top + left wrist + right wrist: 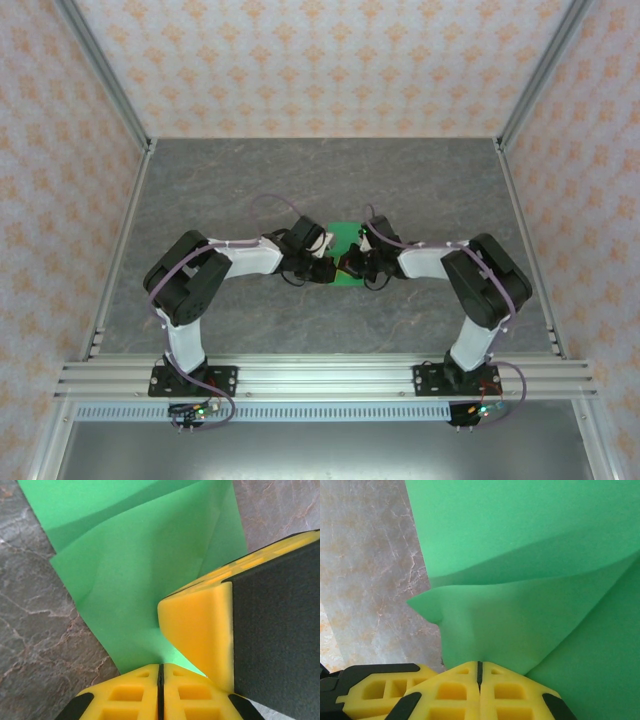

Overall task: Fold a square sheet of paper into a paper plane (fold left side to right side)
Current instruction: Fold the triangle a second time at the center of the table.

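The square sheet of paper (345, 236) is bright green and lies mid-table between both grippers, creased and layered rather than shaped like a paper plane. In the left wrist view the paper (145, 580) runs down into my left gripper (161, 666), whose jaws are shut on its near edge. A yellow finger (200, 630) of the right gripper presses in beside it. In the right wrist view a raised flap of the paper (510, 625) ends in my right gripper (480, 663), shut on it. From above, left gripper (325, 270) and right gripper (351, 265) almost touch.
The grey marbled table (250, 190) surrounds the paper. Patterned walls close off the back and both sides. A metal rail (320, 378) carrying the arm bases runs along the near edge.
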{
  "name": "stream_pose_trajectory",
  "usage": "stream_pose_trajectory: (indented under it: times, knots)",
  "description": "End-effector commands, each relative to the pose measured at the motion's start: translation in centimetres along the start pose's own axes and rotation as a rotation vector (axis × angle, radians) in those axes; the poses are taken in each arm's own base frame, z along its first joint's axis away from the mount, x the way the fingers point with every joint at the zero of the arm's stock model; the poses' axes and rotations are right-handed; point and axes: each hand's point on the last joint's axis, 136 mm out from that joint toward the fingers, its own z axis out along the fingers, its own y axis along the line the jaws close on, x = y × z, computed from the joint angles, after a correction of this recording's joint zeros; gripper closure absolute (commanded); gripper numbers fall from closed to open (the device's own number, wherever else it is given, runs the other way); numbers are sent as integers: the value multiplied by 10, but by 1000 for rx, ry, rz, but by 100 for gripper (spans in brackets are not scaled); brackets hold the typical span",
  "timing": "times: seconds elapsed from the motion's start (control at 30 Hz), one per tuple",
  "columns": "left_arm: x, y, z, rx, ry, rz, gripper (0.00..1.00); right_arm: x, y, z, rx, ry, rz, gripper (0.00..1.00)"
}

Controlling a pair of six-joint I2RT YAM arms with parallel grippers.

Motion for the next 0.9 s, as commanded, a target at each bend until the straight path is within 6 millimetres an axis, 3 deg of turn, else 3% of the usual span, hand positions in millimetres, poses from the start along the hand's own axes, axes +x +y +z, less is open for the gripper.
stream_pose_trajectory:
  times: [0.0, 0.23, 0.87]
  knots:
    - [38, 27, 13, -116, 110, -31, 90, 2, -16, 6, 84, 1, -18, 99]
    - [44, 33, 14, -139, 121, -34, 90, -11, -32, -1, 204, -38, -98, 99]
    - [51, 40, 14, -156, 129, -41, 91, -64, -61, -26, 235, -122, -62, 98]
